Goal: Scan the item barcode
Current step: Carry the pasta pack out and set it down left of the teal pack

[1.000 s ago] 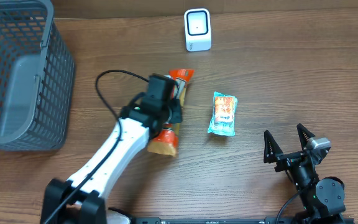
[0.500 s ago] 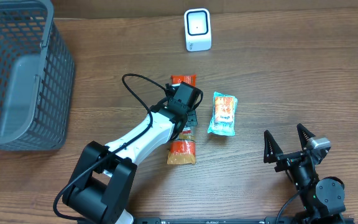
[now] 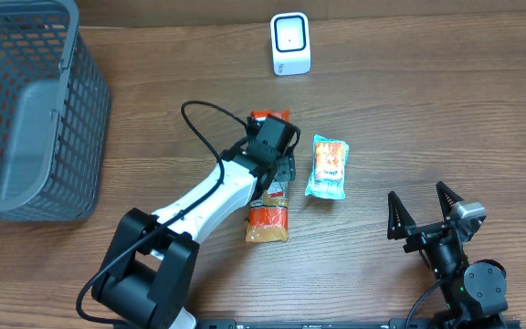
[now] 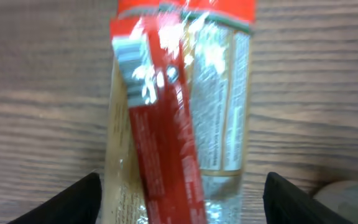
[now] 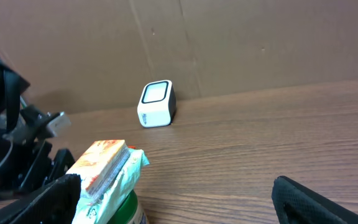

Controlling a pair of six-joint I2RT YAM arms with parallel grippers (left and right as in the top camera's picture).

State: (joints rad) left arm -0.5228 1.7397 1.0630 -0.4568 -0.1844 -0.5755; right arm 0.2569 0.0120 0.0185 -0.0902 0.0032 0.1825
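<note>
Noted packet (image 3: 268, 217) turned from slanted to straight up-and-down and shifted right to frame centre, now flat on worktop (image 3: 427, 110), well below scanner (image 3: 290, 43). Found left fingers (image 4: 73, 202) gone from clamped to spread wide, one either side of packet, no grip. Found right fingers (image 3: 395, 217) wide open, empty, lower right. Judged as set-down for regrasp; scan not yet done. Spotted striped patch upper left on wrapper, possibly barcode.

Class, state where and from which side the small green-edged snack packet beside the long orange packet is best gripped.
Probably across its narrow middle, from straight above: the snack packet lies tilted on top of a green can, lengthwise toward the scanner, its long edges apart from the orange packet.
</note>
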